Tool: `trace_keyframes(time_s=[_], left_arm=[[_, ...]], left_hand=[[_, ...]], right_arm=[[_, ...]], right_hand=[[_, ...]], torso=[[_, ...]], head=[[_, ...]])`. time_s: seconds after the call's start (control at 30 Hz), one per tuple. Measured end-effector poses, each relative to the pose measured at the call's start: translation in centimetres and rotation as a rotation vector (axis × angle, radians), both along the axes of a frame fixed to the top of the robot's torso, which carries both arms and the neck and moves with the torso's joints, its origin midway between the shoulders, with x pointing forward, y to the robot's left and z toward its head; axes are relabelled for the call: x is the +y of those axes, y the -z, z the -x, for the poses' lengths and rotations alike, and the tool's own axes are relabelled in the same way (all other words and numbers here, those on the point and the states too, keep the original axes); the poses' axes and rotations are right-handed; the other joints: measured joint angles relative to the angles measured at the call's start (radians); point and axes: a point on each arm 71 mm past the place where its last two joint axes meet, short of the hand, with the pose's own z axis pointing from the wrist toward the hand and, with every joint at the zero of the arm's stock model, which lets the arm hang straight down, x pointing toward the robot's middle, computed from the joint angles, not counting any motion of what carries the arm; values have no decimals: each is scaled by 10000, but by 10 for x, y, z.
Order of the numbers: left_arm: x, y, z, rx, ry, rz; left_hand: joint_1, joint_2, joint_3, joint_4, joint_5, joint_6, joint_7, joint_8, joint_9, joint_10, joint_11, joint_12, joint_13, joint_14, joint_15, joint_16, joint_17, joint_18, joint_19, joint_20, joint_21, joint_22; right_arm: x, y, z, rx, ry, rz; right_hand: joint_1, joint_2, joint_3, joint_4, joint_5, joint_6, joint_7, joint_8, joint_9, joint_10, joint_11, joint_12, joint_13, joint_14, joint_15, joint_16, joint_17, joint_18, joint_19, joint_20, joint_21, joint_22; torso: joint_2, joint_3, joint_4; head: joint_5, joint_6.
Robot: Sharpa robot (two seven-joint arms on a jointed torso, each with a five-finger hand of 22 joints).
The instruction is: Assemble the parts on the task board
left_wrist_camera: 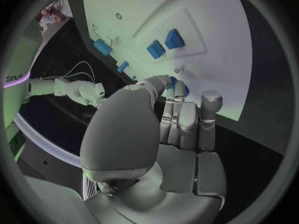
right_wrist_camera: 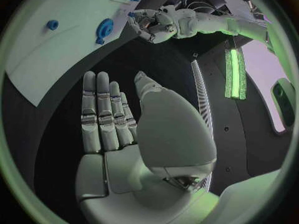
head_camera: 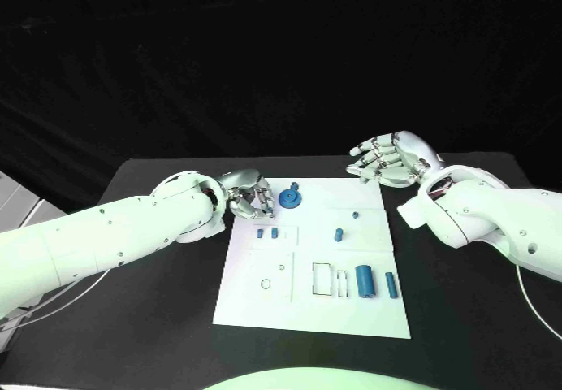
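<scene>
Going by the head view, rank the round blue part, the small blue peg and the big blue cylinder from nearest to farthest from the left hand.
From the left hand, which is at the board's far left corner:
1. The round blue part, just beside the hand at the board's far edge.
2. The small blue peg, farther toward the board's right side.
3. The big blue cylinder, in the near right part of the board.

The left arm (head_camera: 105, 236) reaches in over the table, its left hand (head_camera: 248, 201) turned downward with fingers (left_wrist_camera: 181, 117) curled close together; whether they pinch anything is hard to tell. The right arm (head_camera: 503, 219) bends at the far side, its right hand (head_camera: 392, 159) raised, holding nothing, with fingers (right_wrist_camera: 102, 114) extended side by side.
</scene>
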Motion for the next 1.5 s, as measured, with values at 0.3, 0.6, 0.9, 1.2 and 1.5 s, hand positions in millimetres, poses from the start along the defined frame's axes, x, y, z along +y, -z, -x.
trace_keyframes(time_s=[0.3,0.6,0.9,1.2,1.5], left_arm=[[0,4,-2,80,0,-145],[1,7,-2,182,21,-259],[0,9,-2,226,33,-311],[-2,11,-2,268,26,-330],[-7,12,-1,288,65,-302]], left_hand=[[0,-1,27,-28,-1,-2,0,-13,56,0,0,-48,0,0,0,-1,10,1,0,0,-1,16],[0,-1,27,-27,-1,-4,0,-38,55,0,0,-48,0,0,0,-2,9,1,0,0,-1,27],[-12,-14,27,-27,-2,-5,1,-39,52,-1,0,-48,0,0,0,-2,8,0,0,0,-1,27],[-12,-14,-1,-54,-2,-20,14,-39,46,-1,0,-110,0,-1,0,-2,6,1,0,0,37,41],[-12,-14,27,-82,-2,-23,14,-89,39,-1,0,-111,0,0,0,-3,5,1,0,0,37,40]], right_arm=[[1,0,0,6,-18,-6],[1,0,1,16,-40,-10],[1,0,1,30,-50,-7],[1,0,1,38,-44,-4],[0,0,1,46,-38,0]], right_hand=[[0,0,0,0,0,1,-1,0,0,0,0,0,-29,0,0,-43,-21,0,0,0,0,-36],[0,0,0,0,0,1,-1,0,0,1,0,0,-35,0,0,-58,-22,0,0,0,0,-45],[0,0,0,0,0,1,-2,0,1,0,0,0,-41,0,0,-58,-22,-1,1,0,0,-57],[0,0,28,-28,0,1,-2,39,1,1,0,0,-70,-36,36,-97,-54,0,1,0,0,-113],[0,0,28,-28,0,2,-2,39,1,1,0,0,-69,-36,36,-97,-54,0,-36,36,0,-128]], torso=[[-9,1,-2],[-15,-6,11],[-11,-7,5],[-1,-4,-1],[1,-8,5]], head=[[31,-12],[33,-12],[46,5],[42,-6],[20,-32]])
